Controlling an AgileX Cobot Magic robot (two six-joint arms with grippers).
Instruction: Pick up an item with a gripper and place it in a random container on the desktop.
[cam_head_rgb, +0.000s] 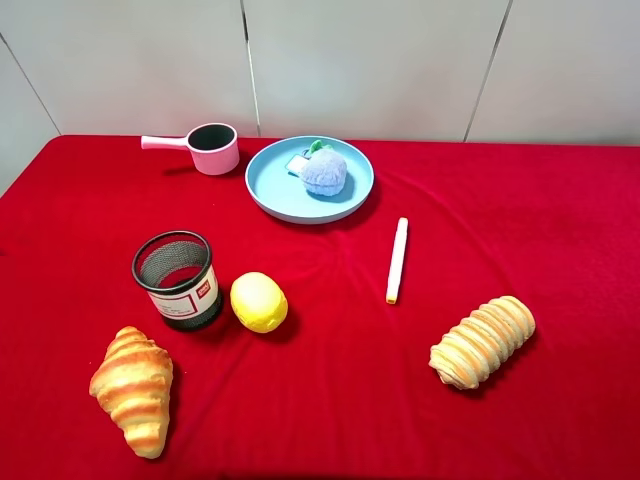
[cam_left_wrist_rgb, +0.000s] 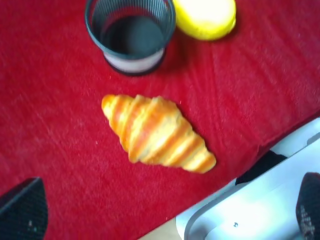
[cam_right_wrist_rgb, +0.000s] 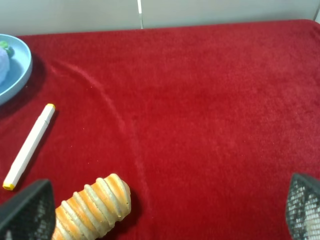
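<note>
fuzzy plush ball (cam_head_rgb: 324, 173), round plate (cam_head_rgb: 268, 185)

Pale-blue plush ball (cam_head_rgb: 324, 173) on light-blue plate (cam_head_rgb: 270, 185) — red cloth (cam_head_rgb: 330, 400).

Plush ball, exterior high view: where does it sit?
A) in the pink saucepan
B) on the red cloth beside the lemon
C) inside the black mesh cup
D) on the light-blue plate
D: the plush ball rests on the light-blue plate, with no claw near it.
</note>
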